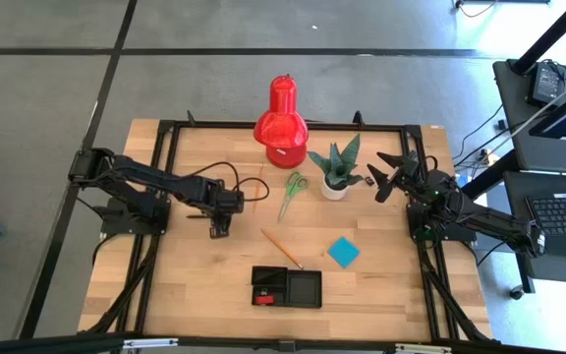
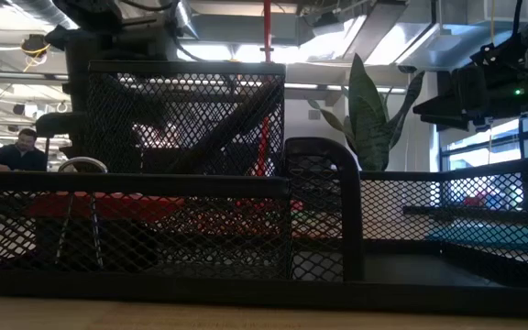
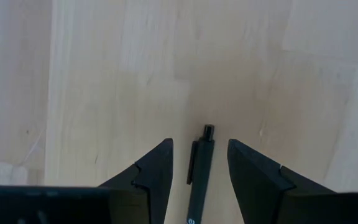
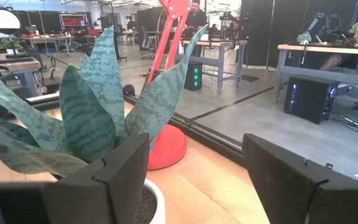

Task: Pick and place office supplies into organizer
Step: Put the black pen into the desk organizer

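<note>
My left gripper (image 3: 199,163) was partly open, its fingers (image 3: 154,168) straddling a black pen (image 3: 199,171) lying on the bare table (image 3: 104,74), not clamped on it. The pen's long axis ran up the frame, capped tip toward the top; a small pale mark near its bottom edge was unreadable. My right gripper (image 4: 194,180) gaped empty beside the plant (image 4: 86,118). The organizer (image 1: 287,287) sat bottom centre.

floor (image 1: 47,118): grey concrete | workbenches (image 4: 328,59) | ceiling lights (image 2: 484,55)

Robotics lab, workbenches (image 4: 319,53), computer towers (image 4: 306,99), open concrete floor (image 4: 278,130)
</note>
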Controlling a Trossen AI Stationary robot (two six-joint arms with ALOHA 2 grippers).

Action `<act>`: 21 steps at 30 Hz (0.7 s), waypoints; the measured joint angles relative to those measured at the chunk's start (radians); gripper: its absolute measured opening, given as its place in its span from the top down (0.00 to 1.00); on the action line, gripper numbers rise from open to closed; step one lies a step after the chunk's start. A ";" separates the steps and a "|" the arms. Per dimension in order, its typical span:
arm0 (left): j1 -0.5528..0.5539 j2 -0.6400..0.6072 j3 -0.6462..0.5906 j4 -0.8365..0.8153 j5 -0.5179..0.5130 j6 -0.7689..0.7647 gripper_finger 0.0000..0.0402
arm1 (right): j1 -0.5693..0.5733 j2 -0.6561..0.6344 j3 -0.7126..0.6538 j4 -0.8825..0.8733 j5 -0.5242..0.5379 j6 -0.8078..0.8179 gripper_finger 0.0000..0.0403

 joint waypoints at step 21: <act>0.046 0.070 -0.001 -0.003 0.070 0.030 0.64 | 0.000 0.000 0.000 0.000 0.000 -0.006 0.35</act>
